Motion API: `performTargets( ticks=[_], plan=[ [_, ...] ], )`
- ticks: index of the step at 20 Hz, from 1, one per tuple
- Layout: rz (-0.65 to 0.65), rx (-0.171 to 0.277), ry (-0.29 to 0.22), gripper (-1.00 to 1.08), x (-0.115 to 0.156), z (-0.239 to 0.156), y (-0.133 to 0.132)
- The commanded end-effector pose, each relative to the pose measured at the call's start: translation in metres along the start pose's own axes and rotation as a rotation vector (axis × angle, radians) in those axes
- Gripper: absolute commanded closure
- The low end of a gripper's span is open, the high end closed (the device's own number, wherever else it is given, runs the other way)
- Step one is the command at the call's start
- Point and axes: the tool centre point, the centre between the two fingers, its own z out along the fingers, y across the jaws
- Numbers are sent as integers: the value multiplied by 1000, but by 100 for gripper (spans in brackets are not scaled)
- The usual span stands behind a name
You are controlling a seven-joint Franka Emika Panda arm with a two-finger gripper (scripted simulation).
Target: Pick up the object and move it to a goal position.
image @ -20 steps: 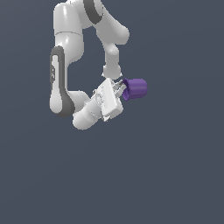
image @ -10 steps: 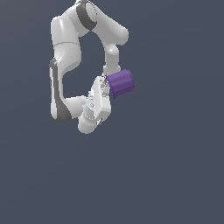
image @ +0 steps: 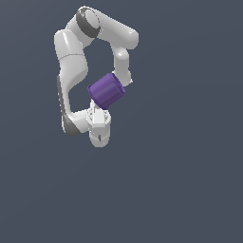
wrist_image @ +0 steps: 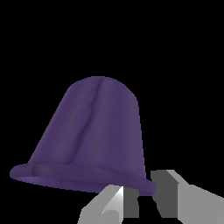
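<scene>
The purple cup [image: 106, 90] is up in the air, carried at the end of the white arm [image: 71, 66], w/ nothing under it in the exterior view, only plain grey backdrop. It lies tilted, one round end toward the exterior view's right and a bit up, and it sits just above the gripper [image: 98, 110], which points upward from the folded wrist. In the wrist view the cup [wrist_image: 94, 135] fills about a quarter of the picture, its flared rim close to the two grey fingers [wrist_image: 111, 205], which stand at the rim w/ a narrow gap between. So I judge the pincer is closed on the cup near its rim end, nearly shut on the cup's wall; the exact contact is hidden. Holding it at the end probably lets the body stick out free, which makes sense for carrying. No goal marker is visible, so I cannot say how far is left.
</scene>
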Motion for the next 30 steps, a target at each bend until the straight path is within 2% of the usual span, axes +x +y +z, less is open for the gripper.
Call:
performTargets(
  ticks=[1,13,18,24,30],
  plan=[
    [4,8,-89,108,-16,-1,-5],
    [25,70,-544,108,-90,-36,-33],
    [31,96,-708,108,-110,-56,-44],
    [35,119,-837,108,-123,-75,-52],
    [36,129,-889,108,-128,-83,-56]
  ],
)
